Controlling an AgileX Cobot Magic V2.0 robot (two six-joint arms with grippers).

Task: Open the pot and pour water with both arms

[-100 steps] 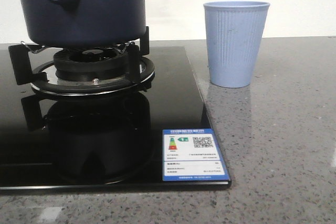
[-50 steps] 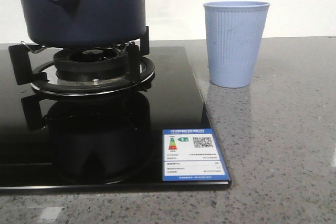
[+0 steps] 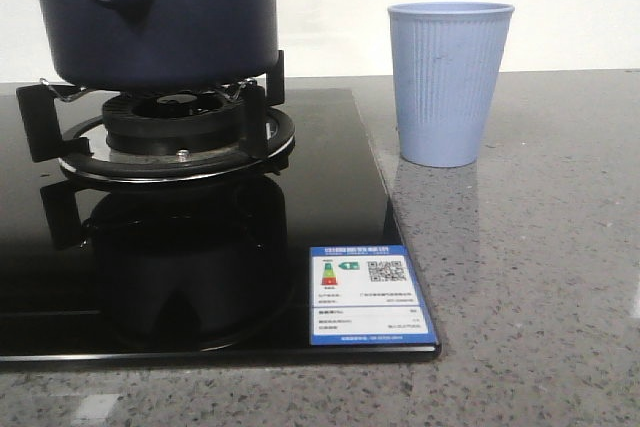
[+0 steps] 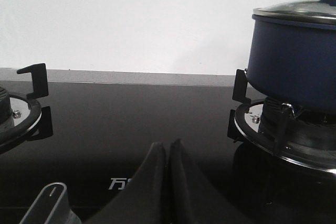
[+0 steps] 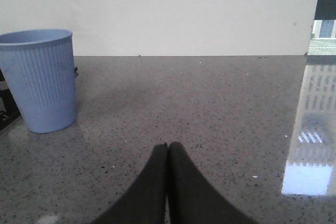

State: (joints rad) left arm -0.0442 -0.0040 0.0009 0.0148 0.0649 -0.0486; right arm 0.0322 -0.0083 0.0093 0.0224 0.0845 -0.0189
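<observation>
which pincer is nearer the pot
Left. The left pincer sits low over the black cooktop beside the pot; the right pincer is over the counter past the cup.

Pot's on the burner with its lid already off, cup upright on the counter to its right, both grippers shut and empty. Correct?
Not quite: the lid is on. The left wrist view shows it sitting on the pot rim. The rest holds: pot on the burner, cup upright on the counter, left gripper and right gripper with jaws shut and empty.
</observation>
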